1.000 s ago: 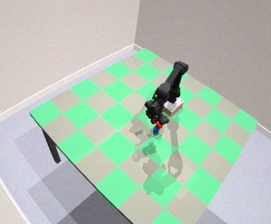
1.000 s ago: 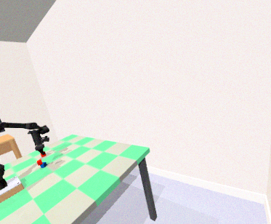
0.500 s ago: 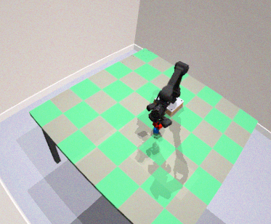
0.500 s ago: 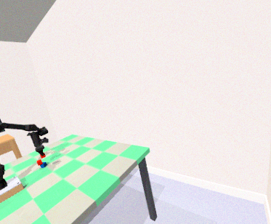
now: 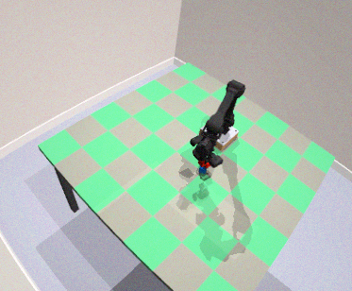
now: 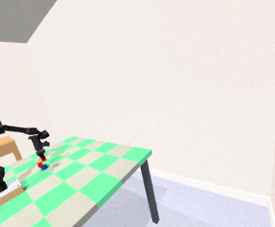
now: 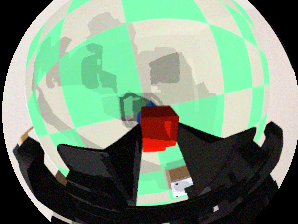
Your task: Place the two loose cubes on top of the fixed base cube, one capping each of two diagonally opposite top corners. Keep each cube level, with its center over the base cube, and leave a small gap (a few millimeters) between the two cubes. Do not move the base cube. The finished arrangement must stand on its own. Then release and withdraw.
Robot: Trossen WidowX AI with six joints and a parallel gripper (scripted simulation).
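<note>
The blue base cube point(image 5: 202, 170) point(image 6: 43, 167) stands on the table, mostly hidden behind the held cube in the wrist view. One red cube point(image 5: 207, 164) point(image 6: 40, 164) sits on its top, off to the robot base's side; a bright red strip of it seems to show below the held cube in the wrist view. My gripper point(image 5: 202, 162) point(image 6: 43, 158) point(image 7: 159, 126) points down, shut on the other red cube point(image 6: 44, 159) point(image 7: 159, 120). It holds this cube over the blue cube's other side, seemingly a little higher than the resting one. Any gap between the red cubes is too small to tell.
The arm's base plate point(image 5: 228, 138) point(image 6: 6, 194) point(image 7: 180, 186) is bolted on the checkered table point(image 5: 152, 189) point(image 6: 100, 184) behind the cubes. The arm reaches over from it. Shadows of the arm fall around the cubes.
</note>
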